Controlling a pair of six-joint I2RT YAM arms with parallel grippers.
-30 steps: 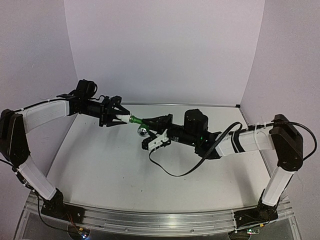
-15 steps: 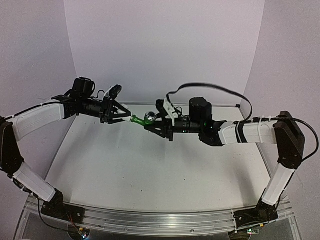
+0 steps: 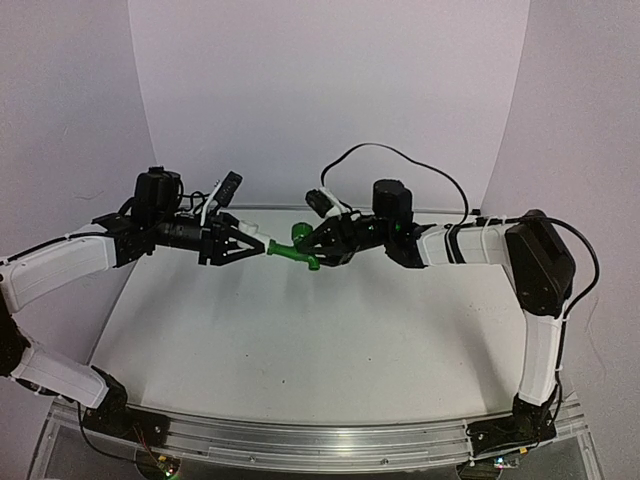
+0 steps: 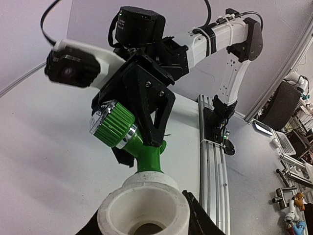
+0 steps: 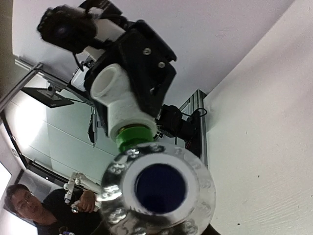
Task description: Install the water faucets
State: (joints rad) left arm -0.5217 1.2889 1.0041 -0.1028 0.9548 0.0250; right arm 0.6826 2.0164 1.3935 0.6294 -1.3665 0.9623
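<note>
The green tap point(image 3: 293, 251) and the white pipe fitting point(image 3: 259, 246) are held end to end in the air above the table's back middle. My left gripper point(image 3: 247, 246) is shut on the fitting. My right gripper point(image 3: 316, 246) is shut on the tap. In the left wrist view the fitting point(image 4: 143, 205) fills the bottom between my left gripper's jaws point(image 4: 144, 220). The tap's stem point(image 4: 148, 157) enters its far end, and the ribbed knob point(image 4: 113, 124) points left. In the right wrist view the knob's chrome face point(image 5: 159, 188) sits between my right gripper's jaws point(image 5: 159, 215). The fitting point(image 5: 118, 100) lies beyond.
The white table point(image 3: 300, 340) lies below both arms, with white walls behind and at the sides. An aluminium rail point(image 3: 300, 437) with the arm bases runs along the near edge. The right arm's cable point(image 3: 400, 160) loops above its wrist.
My right wrist has turned and risen, rotating the green tap against the white fitting. My left gripper has shifted slightly lower and right while holding the fitting.
</note>
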